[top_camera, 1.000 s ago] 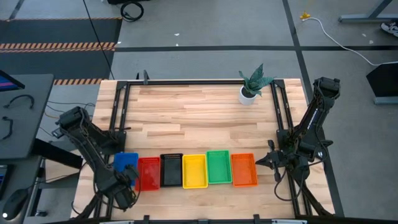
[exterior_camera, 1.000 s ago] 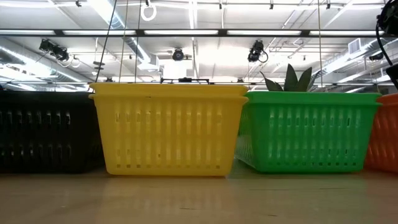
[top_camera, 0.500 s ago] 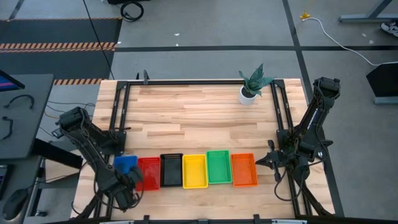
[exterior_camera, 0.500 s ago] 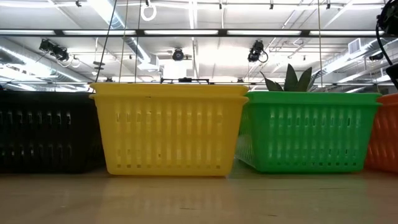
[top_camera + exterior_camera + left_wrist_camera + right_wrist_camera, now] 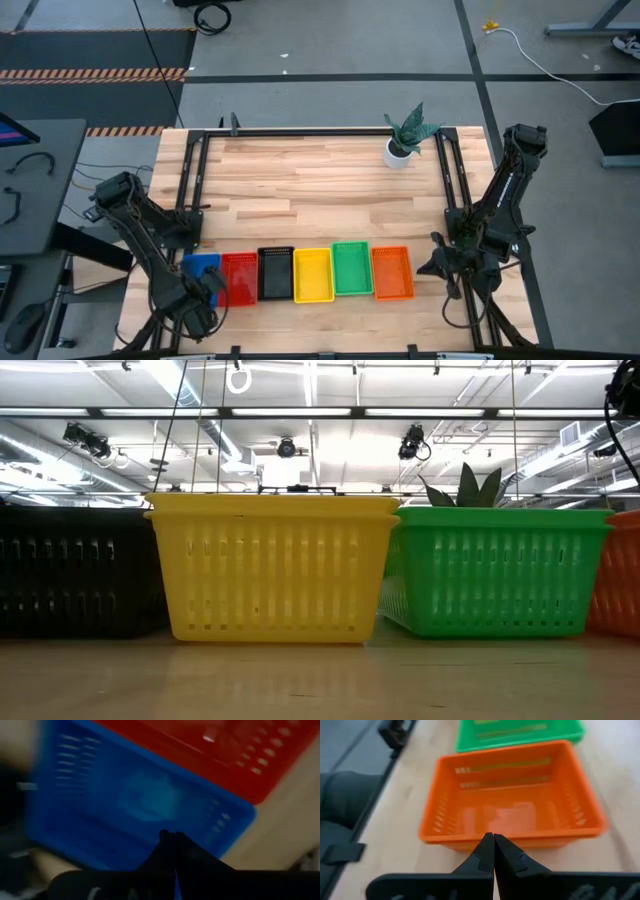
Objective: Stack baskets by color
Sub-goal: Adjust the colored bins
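With six colour stacks in a near row, the left end effector (image 5: 205, 292) was closed on the rim of the blue basket (image 5: 200, 266) and the right end effector (image 5: 436, 265) beside the orange basket (image 5: 392, 272) was closed empty, so the task looked unfinished.

The high camera looks straight down on the whole table (image 5: 320, 190); the low one sits at table height, close to the yellow basket (image 5: 268, 565); both share the basket row.

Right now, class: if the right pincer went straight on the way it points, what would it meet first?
Most likely the near wall of the orange basket, straight ahead of the shut right pincer; the gap between them is hard to judge.
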`<state>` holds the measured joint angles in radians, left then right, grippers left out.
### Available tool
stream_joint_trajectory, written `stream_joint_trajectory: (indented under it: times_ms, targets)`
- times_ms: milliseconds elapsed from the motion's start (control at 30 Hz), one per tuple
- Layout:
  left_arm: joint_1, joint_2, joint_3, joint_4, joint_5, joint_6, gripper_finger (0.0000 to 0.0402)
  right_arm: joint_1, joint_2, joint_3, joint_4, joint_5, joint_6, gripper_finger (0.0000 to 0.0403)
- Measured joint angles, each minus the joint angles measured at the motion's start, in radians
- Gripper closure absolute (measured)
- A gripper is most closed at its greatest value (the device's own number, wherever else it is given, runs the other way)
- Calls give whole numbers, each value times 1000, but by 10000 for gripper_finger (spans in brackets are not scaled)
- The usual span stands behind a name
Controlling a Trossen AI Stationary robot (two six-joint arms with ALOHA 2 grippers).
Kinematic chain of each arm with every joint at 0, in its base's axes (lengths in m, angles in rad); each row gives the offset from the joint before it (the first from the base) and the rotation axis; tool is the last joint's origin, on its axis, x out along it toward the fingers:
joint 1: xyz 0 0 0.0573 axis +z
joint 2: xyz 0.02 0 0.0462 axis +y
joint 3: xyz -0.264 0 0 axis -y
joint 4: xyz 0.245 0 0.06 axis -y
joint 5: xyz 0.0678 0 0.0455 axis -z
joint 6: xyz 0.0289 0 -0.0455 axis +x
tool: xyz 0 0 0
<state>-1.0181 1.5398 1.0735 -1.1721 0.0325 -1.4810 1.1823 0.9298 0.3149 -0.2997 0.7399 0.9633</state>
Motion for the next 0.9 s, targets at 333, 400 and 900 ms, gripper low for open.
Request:
stream_joint_trajectory:
  times_ms: [333, 400, 900]
  targets:
    - [181, 0, 135, -128, -414, 92, 400, -82, 2, 102, -470, -74, 355, 401]
    - [251, 0, 110, -88, -475, 122, 400, -106, 8, 77, -447, -103, 366, 401]
    - [711, 0, -136, 660, -490, 751, 400, -216, 84, -31, -17, -146, 118, 401]
